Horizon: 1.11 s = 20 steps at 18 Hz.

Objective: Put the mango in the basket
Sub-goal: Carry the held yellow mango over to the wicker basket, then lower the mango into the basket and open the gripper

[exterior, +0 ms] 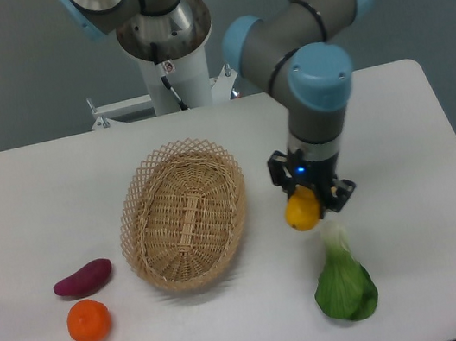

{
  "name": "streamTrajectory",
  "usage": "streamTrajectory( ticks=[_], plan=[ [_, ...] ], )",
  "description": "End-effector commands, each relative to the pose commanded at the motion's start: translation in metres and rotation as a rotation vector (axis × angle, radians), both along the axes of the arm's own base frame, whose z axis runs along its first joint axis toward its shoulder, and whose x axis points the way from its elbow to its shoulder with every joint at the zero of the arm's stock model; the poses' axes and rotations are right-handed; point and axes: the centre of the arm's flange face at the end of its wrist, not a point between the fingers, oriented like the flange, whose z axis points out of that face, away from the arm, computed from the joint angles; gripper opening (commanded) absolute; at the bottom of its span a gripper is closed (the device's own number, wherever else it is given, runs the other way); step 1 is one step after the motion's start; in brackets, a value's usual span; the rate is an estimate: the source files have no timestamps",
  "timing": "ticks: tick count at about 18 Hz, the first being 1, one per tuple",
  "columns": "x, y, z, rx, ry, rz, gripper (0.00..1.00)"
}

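Fixed camera view. We record one white table (54,178) bearing these items.

Item one: black two-finger gripper (308,203) on a grey arm with blue joint caps, clamped on the smooth yellow-orange oblong mango (302,210). The fruit hangs between the jaws above the table surface, not resting on it.

Item two: oval tan wicker basket (184,215) with open lattice rim, near centre. We place the held mango at three o'clock from the basket, just beside its right rim but apart from it.

Item three: green leafy vegetable with a pale stalk (343,280), at six o'clock from the mango, close under the gripper.

Item four: purple sweet potato (83,278), at eight o'clock from the basket.

Item five: round orange tangerine (89,321), at six o'clock from the sweet potato, just beside it.
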Motion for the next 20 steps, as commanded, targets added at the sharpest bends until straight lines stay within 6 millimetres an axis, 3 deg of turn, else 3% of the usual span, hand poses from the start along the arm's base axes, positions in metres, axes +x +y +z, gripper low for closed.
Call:
streamTrajectory(
  ticks=[6,11,16,20],
  plan=[
    [0.059,0.035,-0.015,-0.048,0.0,-0.071,0.42],
    [0.109,0.049,-0.036,-0.11,0.001,-0.109,0.43],
    [0.131,0.056,-0.042,-0.123,-0.003,-0.149,0.46],
    [0.141,0.05,-0.054,-0.145,-0.018,-0.154,0.46]
  ],
)
